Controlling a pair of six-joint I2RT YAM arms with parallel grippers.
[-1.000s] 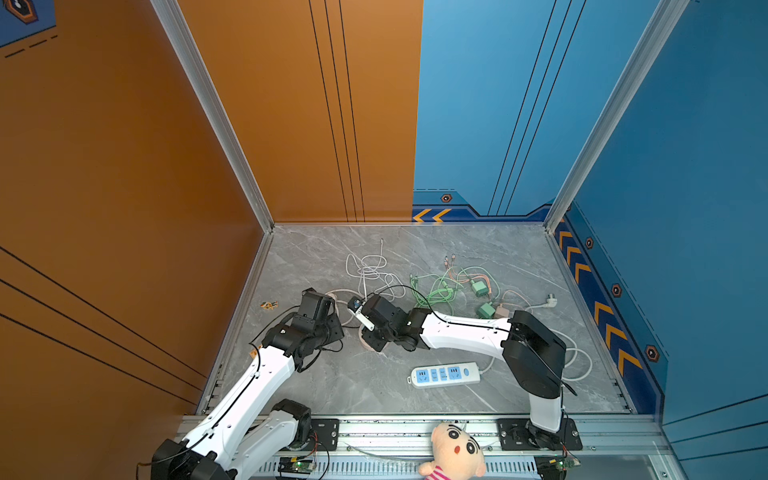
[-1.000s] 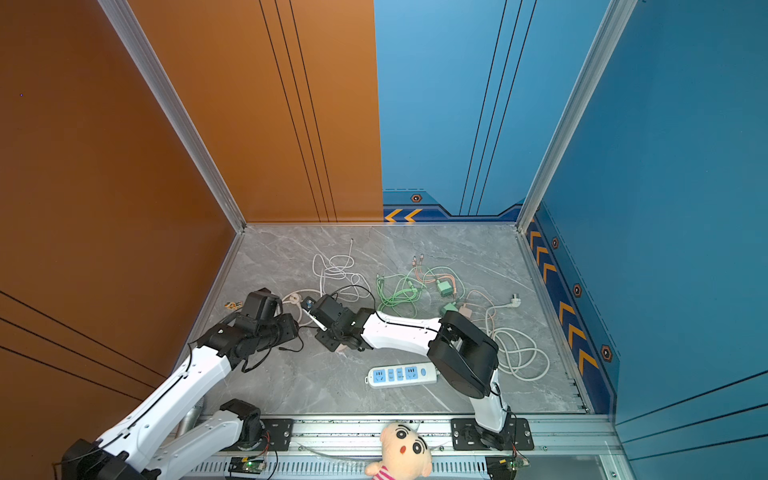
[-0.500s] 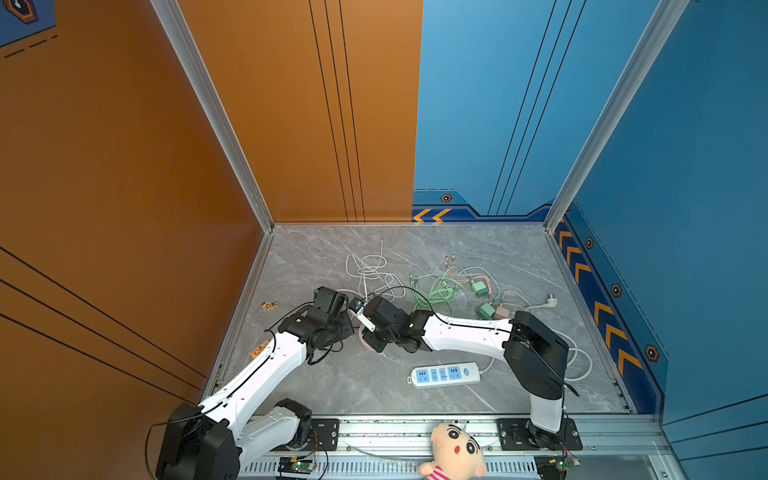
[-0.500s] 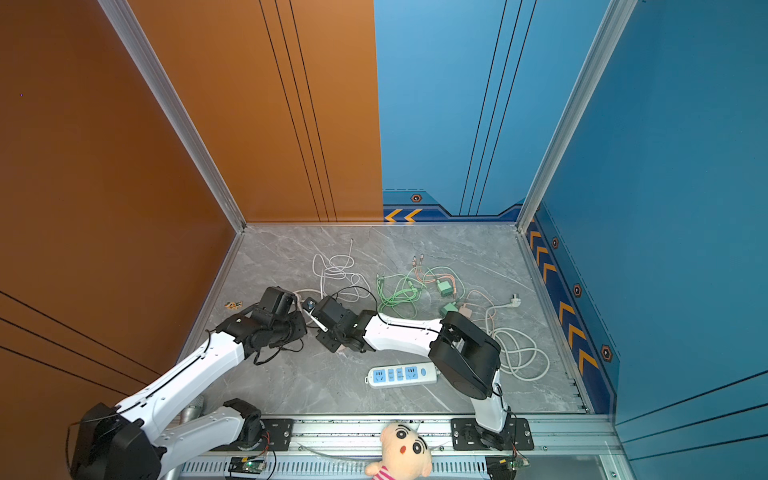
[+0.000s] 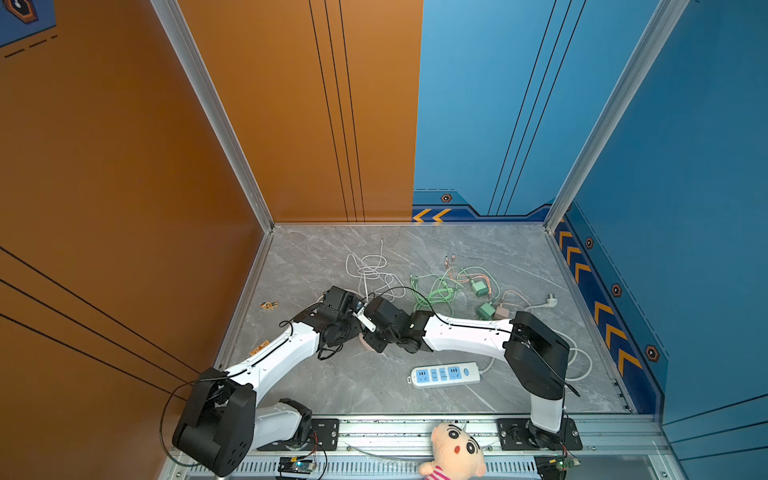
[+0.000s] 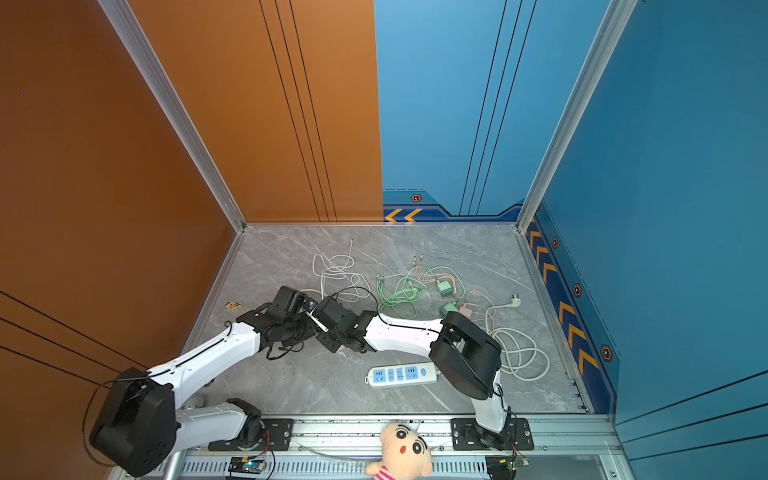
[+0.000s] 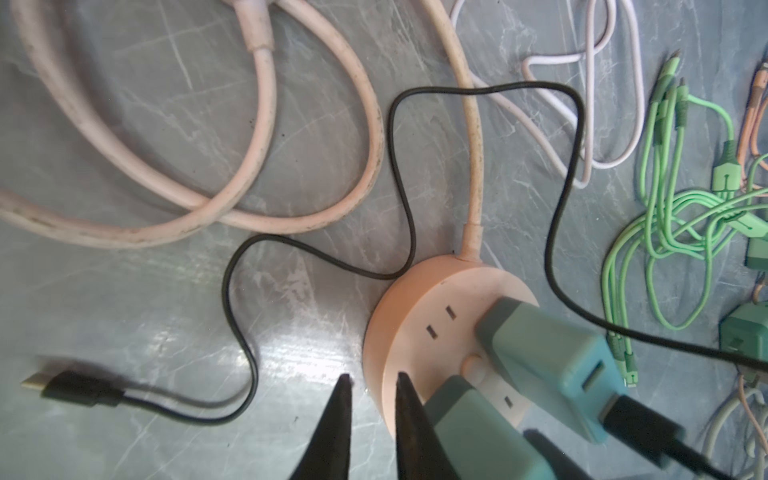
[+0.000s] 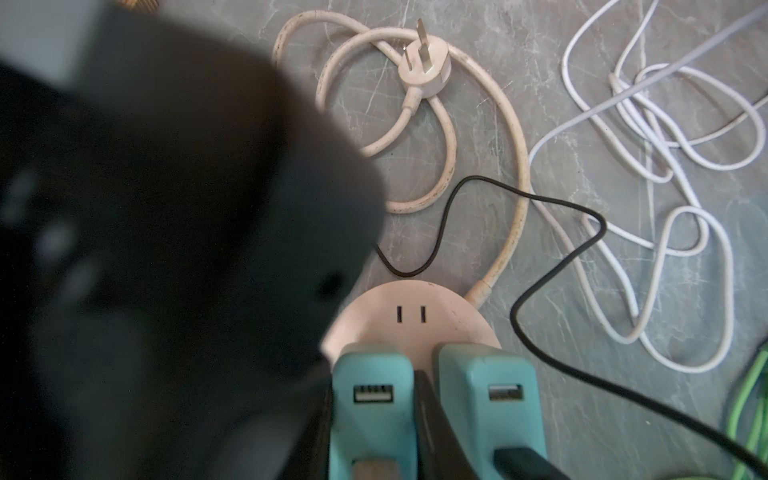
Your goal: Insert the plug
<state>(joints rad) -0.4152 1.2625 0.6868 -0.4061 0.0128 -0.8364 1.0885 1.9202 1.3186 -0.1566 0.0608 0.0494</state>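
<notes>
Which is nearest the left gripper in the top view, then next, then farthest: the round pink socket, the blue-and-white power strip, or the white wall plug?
1. Round pink socket, right at the left gripper.
2. Blue-and-white power strip, toward the front.
3. White wall plug, far right.

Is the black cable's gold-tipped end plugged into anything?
No, in the left wrist view that connector lies loose on the tabletop, apart from the pink hub.
</notes>
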